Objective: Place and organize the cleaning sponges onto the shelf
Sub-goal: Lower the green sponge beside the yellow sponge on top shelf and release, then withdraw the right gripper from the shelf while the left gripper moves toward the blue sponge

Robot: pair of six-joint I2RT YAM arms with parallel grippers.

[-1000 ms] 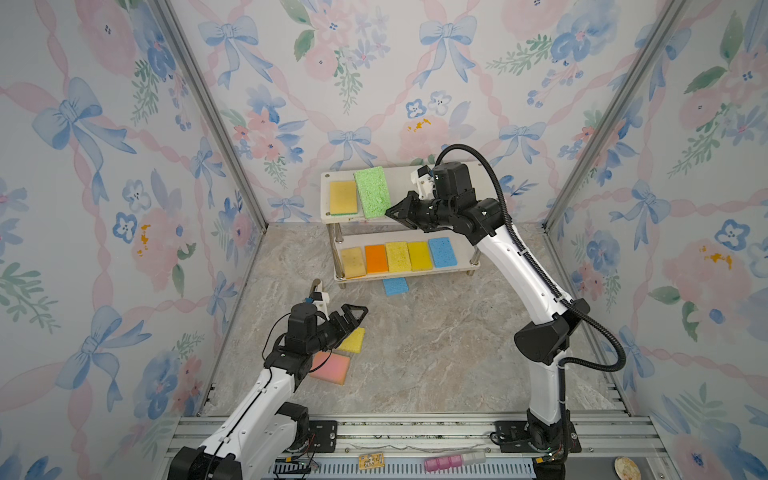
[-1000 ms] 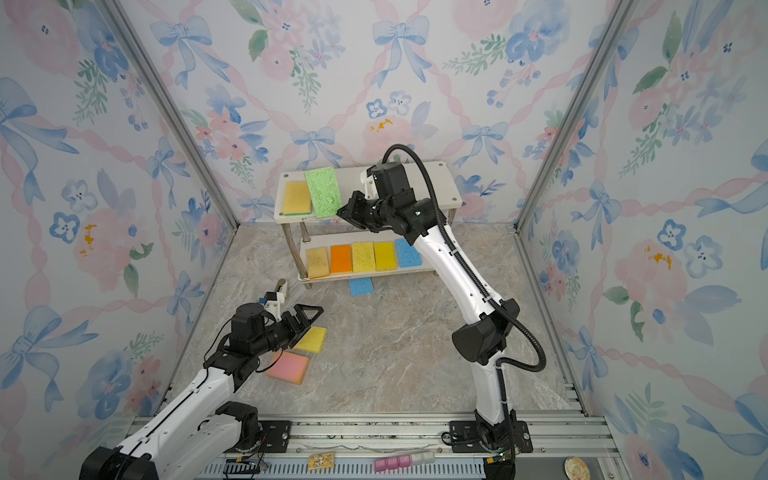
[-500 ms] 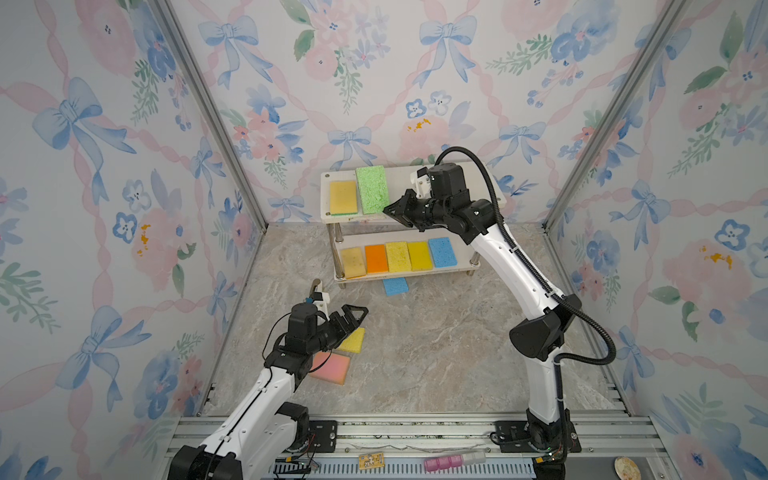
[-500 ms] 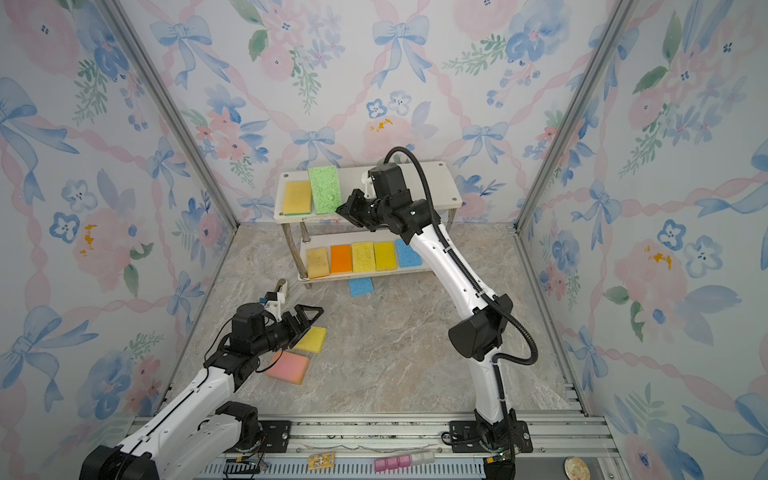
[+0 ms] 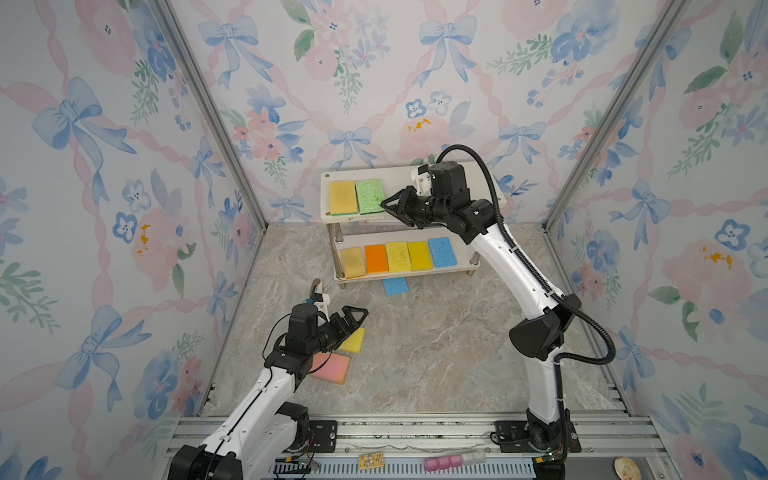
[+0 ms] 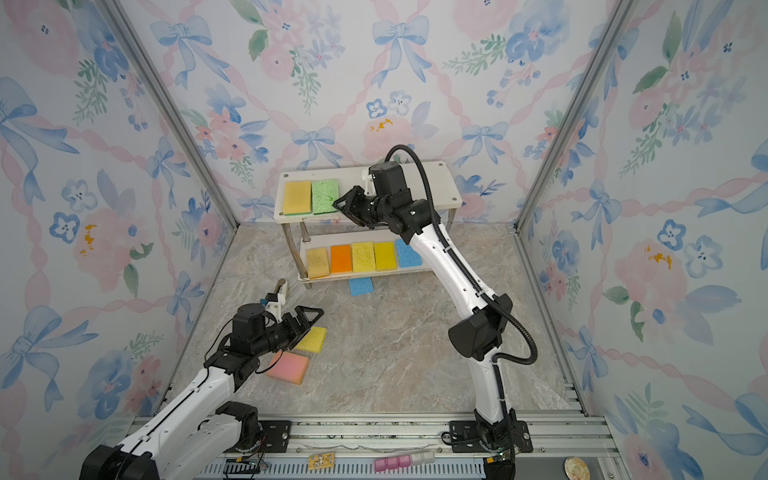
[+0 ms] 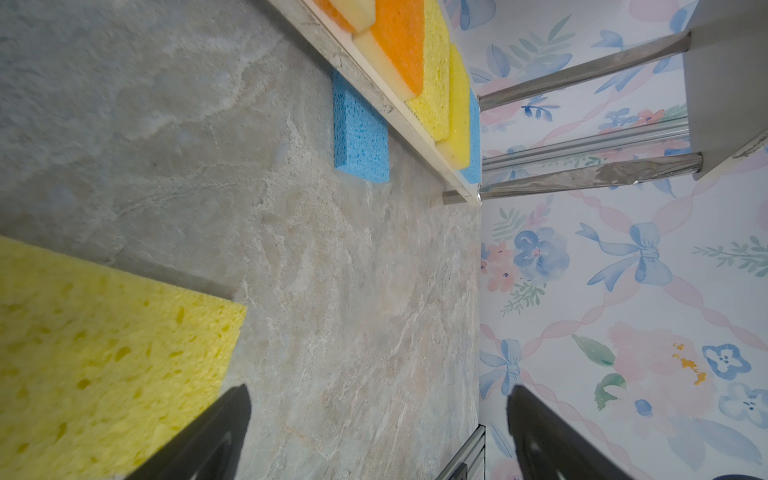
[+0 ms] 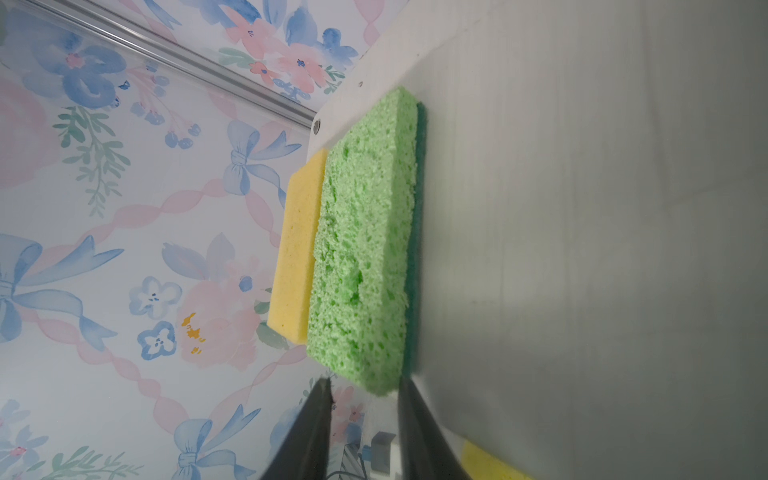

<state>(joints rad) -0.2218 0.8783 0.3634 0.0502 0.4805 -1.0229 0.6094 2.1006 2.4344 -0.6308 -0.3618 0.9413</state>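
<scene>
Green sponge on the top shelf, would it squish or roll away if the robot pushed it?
Probably squishy: the green sponge is full of holes. It likely won't roll, since it lies flat on the white shelf.

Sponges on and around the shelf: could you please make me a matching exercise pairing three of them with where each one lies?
Things:
1. green sponge
2. orange sponge
3. pink sponge

Places:
A. on the tabletop
B. on the shelf, top board
C. on the shelf, lower board

Pairs: 1-B, 2-C, 3-A
</scene>
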